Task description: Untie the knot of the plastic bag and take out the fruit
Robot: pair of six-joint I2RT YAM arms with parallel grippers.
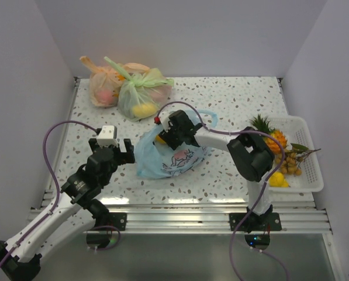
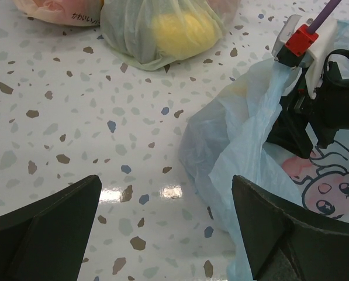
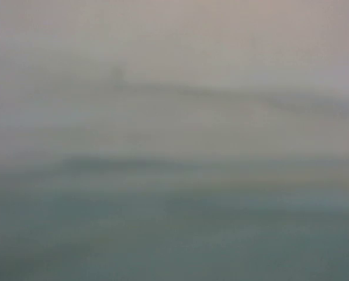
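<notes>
Scanning from your left: an orange bag (image 1: 104, 88) and a green bag (image 1: 140, 96) sit touching at the rear of the bench (image 1: 232, 96), both tied, with fruit showing through them. Nearer you, the left hand (image 1: 129, 152) is released, its fingers spread wide, well above the bench just beside the left edge of the plastic bag (image 1: 162, 161). That light blue bag lies mid-bench, cartoon print facing front, film crumpled. The right hand (image 1: 171, 133) is pushed into the bag's upper side, with film gathered round it. You cannot tell whether it is clenched or released: its wrist view is only grey-green blur. A blue handle loop (image 1: 209, 117) lies behind the right arm. Far right, a white basket (image 1: 308, 175) holds fruit (image 1: 273, 140): pineapple, tan berries (image 1: 289, 164) and a yellow piece (image 1: 277, 180).
</notes>
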